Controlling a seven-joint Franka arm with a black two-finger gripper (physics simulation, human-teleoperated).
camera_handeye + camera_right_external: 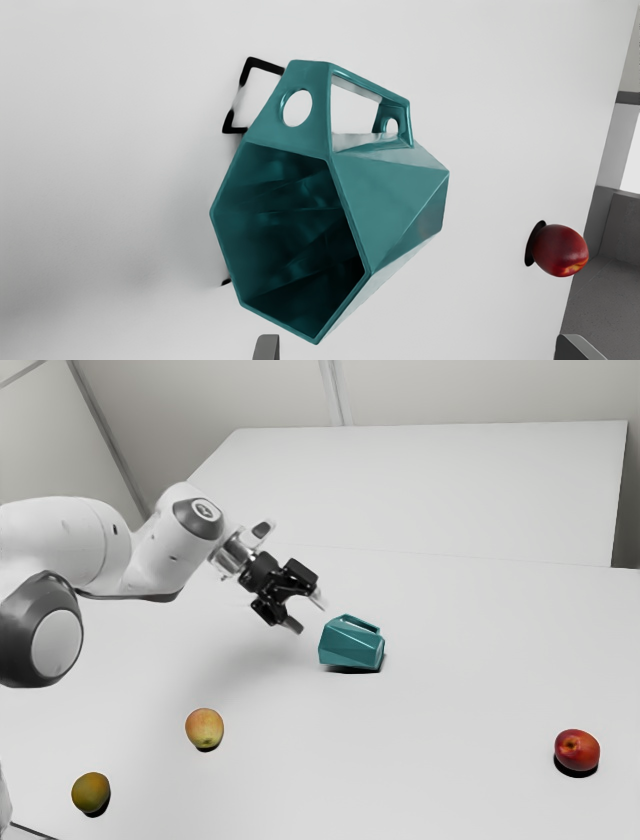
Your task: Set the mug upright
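The black two-finger claw (306, 613) has its fingers spread apart; near it, at four o'clock in the exterior view, the faceted teal mug (350, 647) lies sideways, mouth toward the claw. Farther out, also at four, sits a round red fruit (577, 748).

bright diffuse light, dark shadows, glints on mug (390, 200)
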